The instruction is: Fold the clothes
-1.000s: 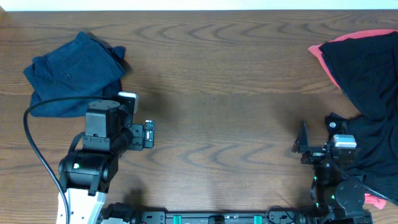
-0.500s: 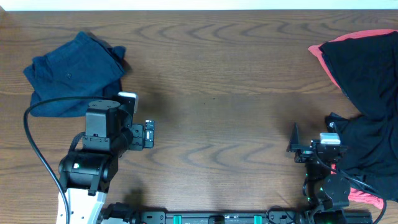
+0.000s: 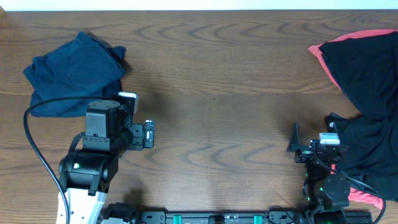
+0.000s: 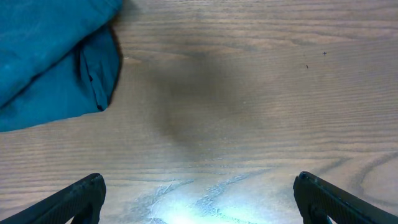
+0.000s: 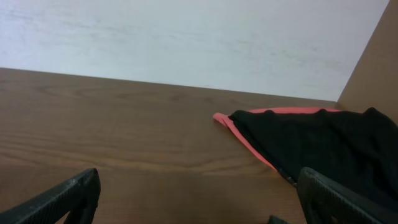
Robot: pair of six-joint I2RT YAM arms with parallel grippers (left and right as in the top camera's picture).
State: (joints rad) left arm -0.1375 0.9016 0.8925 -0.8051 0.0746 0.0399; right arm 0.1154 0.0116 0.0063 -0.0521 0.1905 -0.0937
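Note:
The navy-blue shorts [image 3: 73, 74] lie in a folded bundle at the table's far left. In the left wrist view their edge [image 4: 53, 62] fills the top left corner. My left gripper [image 3: 148, 134] hovers over bare wood, in front and to the right of the shorts and apart from them. Its fingers [image 4: 199, 199] are wide open and empty. My right gripper [image 3: 298, 148] is near the front right of the table. It is open and empty [image 5: 199, 199] over bare wood.
A pile of black garments with red trim [image 3: 367, 87] covers the right side of the table, just right of my right gripper; it also shows in the right wrist view [image 5: 311, 140]. A pale wall [image 5: 186, 37] stands behind the table's far edge.
My right arm moved down and slightly to the left, then held still. The left arm and the shorts have not moved.

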